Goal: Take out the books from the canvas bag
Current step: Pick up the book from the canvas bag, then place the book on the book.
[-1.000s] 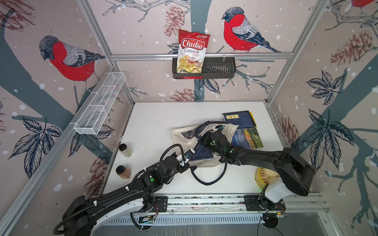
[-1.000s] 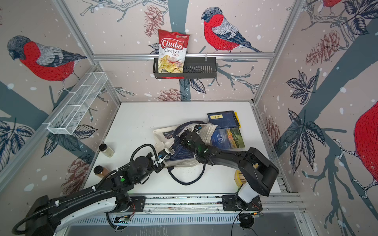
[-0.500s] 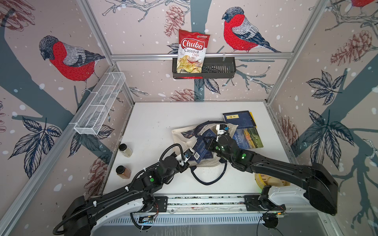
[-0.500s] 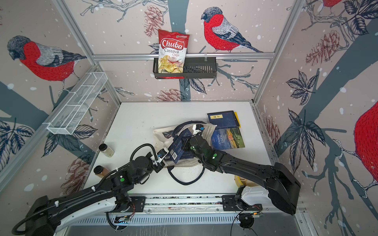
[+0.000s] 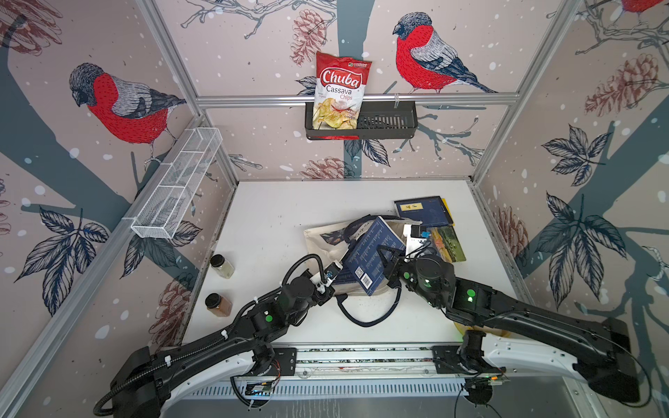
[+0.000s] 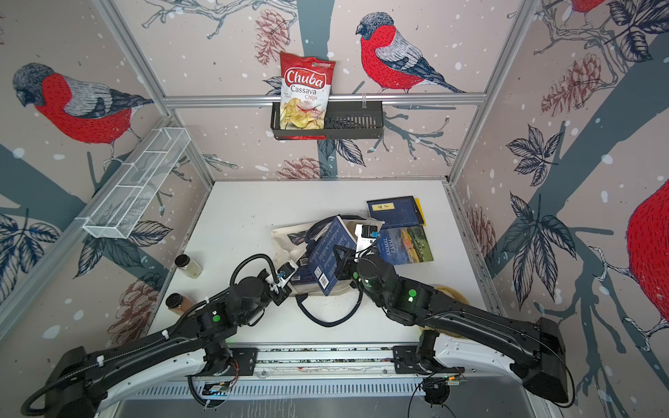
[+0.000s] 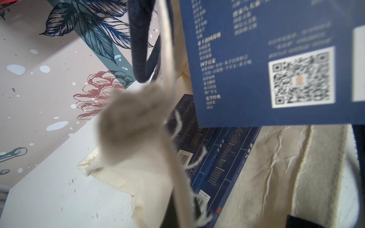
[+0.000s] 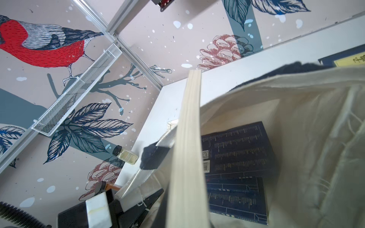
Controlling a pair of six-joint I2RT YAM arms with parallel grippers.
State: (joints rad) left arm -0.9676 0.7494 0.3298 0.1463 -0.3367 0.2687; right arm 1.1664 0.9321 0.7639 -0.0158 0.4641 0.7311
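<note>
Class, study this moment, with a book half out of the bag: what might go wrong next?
1. The right tool pinches the tilted navy book by one edge; it may slip or swing.
2. Its far corner sits by a strap and could snag, dragging the bag.
3. The left tool holds little rim; if that slips, the mouth may close over the books inside.

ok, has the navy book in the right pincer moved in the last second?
Yes. The navy book, held by the right pincer, has risen out of the bag and tilted up, edging toward the Animal Farm book, which stayed put.
</note>
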